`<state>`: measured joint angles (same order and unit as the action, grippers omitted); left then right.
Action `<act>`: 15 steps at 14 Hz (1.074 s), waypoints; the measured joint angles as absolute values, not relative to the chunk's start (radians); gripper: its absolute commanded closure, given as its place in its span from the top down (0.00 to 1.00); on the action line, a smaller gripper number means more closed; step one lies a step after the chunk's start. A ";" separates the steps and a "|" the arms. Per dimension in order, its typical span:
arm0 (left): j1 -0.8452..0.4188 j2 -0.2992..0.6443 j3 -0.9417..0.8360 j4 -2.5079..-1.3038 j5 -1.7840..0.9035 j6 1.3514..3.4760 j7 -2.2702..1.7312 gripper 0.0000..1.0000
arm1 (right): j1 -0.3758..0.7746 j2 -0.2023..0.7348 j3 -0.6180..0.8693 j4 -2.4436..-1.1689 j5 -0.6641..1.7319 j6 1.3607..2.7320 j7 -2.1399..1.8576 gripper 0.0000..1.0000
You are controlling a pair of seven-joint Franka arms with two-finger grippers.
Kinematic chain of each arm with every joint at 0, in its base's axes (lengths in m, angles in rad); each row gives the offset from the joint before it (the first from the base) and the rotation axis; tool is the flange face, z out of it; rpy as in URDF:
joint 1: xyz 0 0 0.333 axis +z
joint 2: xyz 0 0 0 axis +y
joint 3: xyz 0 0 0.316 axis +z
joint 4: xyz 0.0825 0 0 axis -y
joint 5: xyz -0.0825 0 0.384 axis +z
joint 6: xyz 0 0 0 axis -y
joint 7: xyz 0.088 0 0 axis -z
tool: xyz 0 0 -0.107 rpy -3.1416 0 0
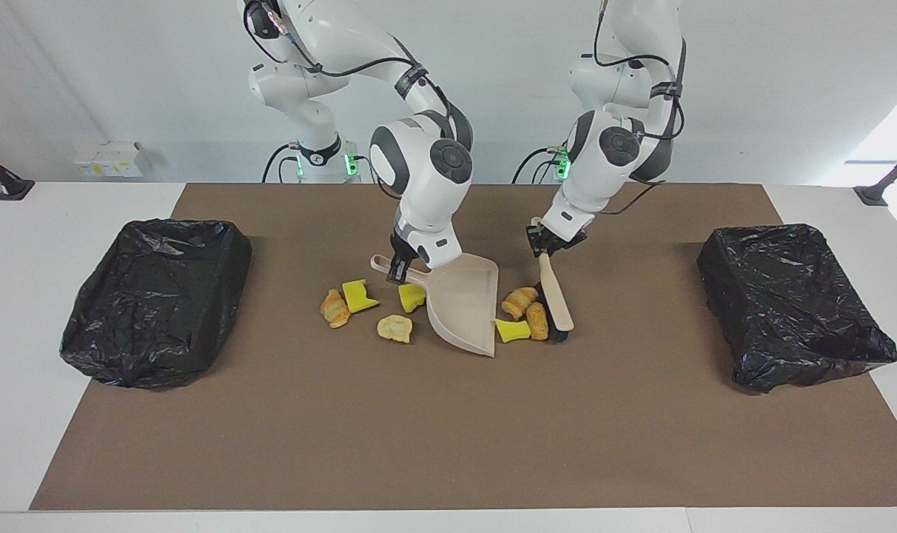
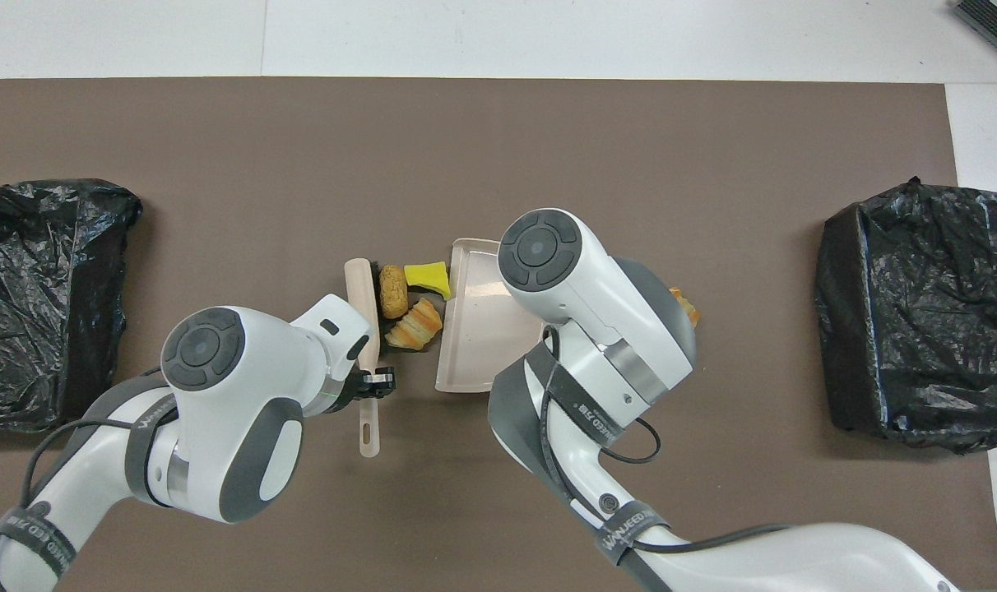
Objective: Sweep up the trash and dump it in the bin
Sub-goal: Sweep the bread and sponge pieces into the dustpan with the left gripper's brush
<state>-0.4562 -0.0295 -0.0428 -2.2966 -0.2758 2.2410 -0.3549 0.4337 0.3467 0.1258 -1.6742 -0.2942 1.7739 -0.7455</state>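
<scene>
My right gripper [image 1: 397, 269] is shut on the handle of the beige dustpan [image 1: 463, 302], which rests tilted on the mat mid-table with its mouth toward the left arm's end. My left gripper [image 1: 543, 244] is shut on the brush [image 1: 556, 303] handle, bristles down on the mat. Three pieces of trash, a croissant-like lump [image 1: 520, 300], a yellow chunk [image 1: 513, 330] and a bread lump [image 1: 537, 321], sit packed between brush and dustpan lip. In the overhead view they show as bread [image 2: 393, 290], yellow [image 2: 428, 277] and croissant [image 2: 416, 324] beside the dustpan [image 2: 482, 329].
Several more scraps [image 1: 360, 296] lie beside the dustpan toward the right arm's end. A black-bagged bin [image 1: 156, 296] stands at the right arm's end of the brown mat [image 1: 448, 429], and another bin [image 1: 793, 303] at the left arm's end.
</scene>
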 measured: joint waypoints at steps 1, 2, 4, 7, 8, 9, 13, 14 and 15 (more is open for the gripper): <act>-0.477 -0.029 -0.043 -2.292 -0.281 2.245 -0.357 0.00 | 0.436 0.347 0.125 -1.678 -0.297 1.781 -0.745 0.00; -0.495 -0.028 -0.042 -2.283 -0.286 2.250 -0.360 0.00 | 0.436 0.347 0.124 -1.682 -0.298 1.790 -0.746 0.00; -0.526 -0.021 -0.042 -2.254 -0.306 2.262 -0.361 0.00 | 0.432 0.347 0.118 -1.700 -0.298 1.832 -0.762 0.00; -0.554 -0.012 -0.043 -2.215 -0.319 2.262 -0.367 0.00 | 0.411 0.347 0.117 -1.742 -0.271 1.920 -0.805 0.00; -0.557 -0.012 -0.043 -2.202 -0.321 2.260 -0.368 0.00 | 0.407 0.347 0.117 -1.751 -0.257 1.942 -0.814 0.00; -0.557 -0.012 -0.042 -2.189 -0.322 2.252 -0.368 0.00 | 0.406 0.347 0.117 -1.756 -0.248 1.954 -0.815 0.00; -0.531 -0.019 -0.022 -2.080 -0.328 2.100 -0.369 0.00 | 0.414 0.348 0.123 -1.759 -0.230 1.979 -0.815 0.00; -0.503 -0.027 -0.020 -2.041 -0.327 2.034 -0.369 0.00 | 0.415 0.348 0.124 -1.759 -0.227 1.981 -0.815 0.00; -0.475 -0.040 -0.017 -2.007 -0.326 1.963 -0.368 0.00 | 0.415 0.348 0.124 -1.759 -0.225 1.982 -0.815 0.00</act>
<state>-0.4751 -0.0397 -0.0174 -2.0067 -0.3260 1.9633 -0.3684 0.4150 0.3483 0.1241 -1.7588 -0.2251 1.9822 -0.8150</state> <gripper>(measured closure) 0.744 0.683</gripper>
